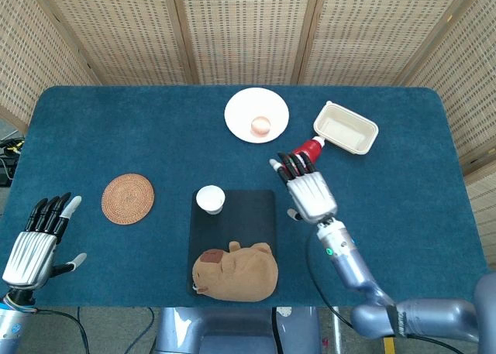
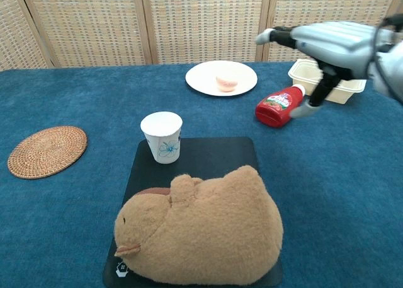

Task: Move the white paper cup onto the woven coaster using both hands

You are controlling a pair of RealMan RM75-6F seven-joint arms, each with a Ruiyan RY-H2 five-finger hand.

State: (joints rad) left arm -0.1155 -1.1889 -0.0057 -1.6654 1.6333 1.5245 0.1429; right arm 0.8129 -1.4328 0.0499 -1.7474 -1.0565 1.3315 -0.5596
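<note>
A: What could go wrong from here?

B: The white paper cup (image 1: 210,199) stands upright on the back left corner of the black mat (image 1: 248,214), well apart from the woven coaster (image 1: 128,198) on the blue tablecloth (image 1: 116,122). It's light and open-topped, so I'd judge a squeeze could crush it, or a nudge tip it off the mat edge. The plush capybara (image 1: 235,271) lies just in front of it, so an arm coming in low could drag the toy into the cup.

A: And the clutter behind?

B: The ketchup bottle (image 2: 278,105) lies near the right hand; a careless swing could knock it toward the beige tray (image 2: 327,89) or the white plate (image 2: 221,78).

A: How do the hands sit?

B: The right hand (image 1: 308,190) hovers right of the mat, palm down, fingers apart, holding nothing. The left hand (image 1: 35,244) hangs at the near left edge, fingers extended and spread, also empty, closer to the coaster than the cup.
</note>
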